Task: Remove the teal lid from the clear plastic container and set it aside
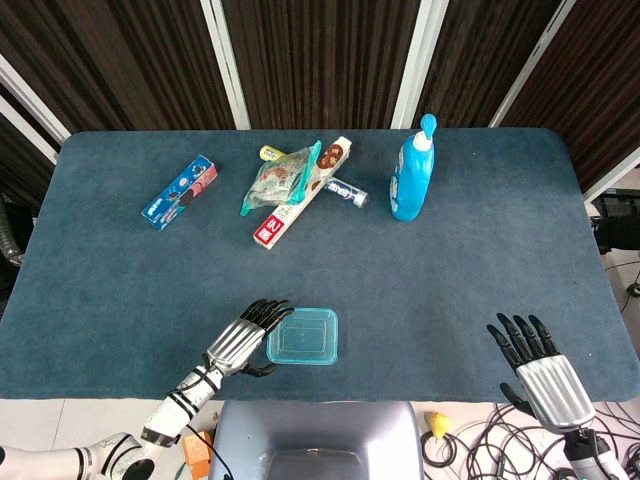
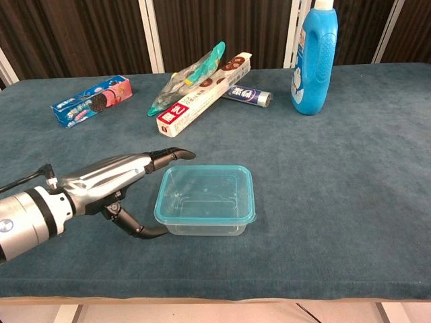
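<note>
Clear plastic container with teal lid still on sits at table's 6 o'clock edge. Left hand is open at its 9 o'clock side, fingers above, thumb below. Right hand, released with fingers spread, appears in head view only. Blue cookie box print unreadable; blue bottle at 1 o'clock.

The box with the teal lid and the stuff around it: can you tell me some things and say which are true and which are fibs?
1. The teal lid is on the clear container. True.
2. The left hand is beside the container. True.
3. The blue bottle lies flat. False: it stands upright.
4. The right hand holds the lid. False: it is far from it, fingers apart, holding nothing.
5. The cookie box sits inside the container. False: it lies far back on the table.
</note>
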`<state>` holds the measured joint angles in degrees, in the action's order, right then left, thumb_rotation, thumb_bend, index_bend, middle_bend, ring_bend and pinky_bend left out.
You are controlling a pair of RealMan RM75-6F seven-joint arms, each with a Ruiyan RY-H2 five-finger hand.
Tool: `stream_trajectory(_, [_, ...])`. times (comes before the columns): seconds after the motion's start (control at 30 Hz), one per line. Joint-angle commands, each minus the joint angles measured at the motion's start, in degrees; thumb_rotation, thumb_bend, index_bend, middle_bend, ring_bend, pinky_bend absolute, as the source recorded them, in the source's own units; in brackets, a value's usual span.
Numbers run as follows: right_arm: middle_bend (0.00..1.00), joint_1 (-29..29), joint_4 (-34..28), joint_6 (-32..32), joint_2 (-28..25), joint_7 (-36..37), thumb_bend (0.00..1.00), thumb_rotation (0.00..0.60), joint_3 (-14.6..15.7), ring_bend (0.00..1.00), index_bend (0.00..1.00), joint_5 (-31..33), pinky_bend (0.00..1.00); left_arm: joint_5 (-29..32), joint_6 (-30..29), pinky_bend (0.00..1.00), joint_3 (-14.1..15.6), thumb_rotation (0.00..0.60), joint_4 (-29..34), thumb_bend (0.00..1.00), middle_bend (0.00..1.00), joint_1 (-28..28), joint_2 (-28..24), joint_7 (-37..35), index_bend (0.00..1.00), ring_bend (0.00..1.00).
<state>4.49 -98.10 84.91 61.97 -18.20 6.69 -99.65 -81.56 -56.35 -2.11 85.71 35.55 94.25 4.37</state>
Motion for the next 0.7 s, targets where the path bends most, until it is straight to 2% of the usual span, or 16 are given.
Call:
stream_trajectory(0.03, [0.0, 0.1, -0.1, -0.3, -0.1, 0.3, 0.19, 0.6, 0.0, 0.0, 0.01, -0.2, 0.0, 0.0, 0.3, 0.0, 0.0, 0.573, -0.4, 0.22, 0.0, 0.2, 0.4, 0.2, 0.0, 0.0])
stream_trajectory(0.37, [0.0, 0.4, -0.3, -2.2, -0.3, 0.4, 0.19, 0.6, -0.1, 0.0, 0.0, -0.2, 0.0, 0.7, 0.6, 0.0, -0.7, 0.591, -1.3, 0.22, 0.0, 0.8, 2.2, 0.6, 0.0, 0.0])
stream_trajectory(0.7, [0.0, 0.4, -0.7, -3.5, -0.3, -0.2, 0.19, 0.6, -0.2, 0.0, 0.0, -0.1, 0.0, -0.3, 0.2, 0.02, -0.9, 0.6, -5.0, 0.24, 0.0, 1.3, 5.4, -1.6, 0.0, 0.0])
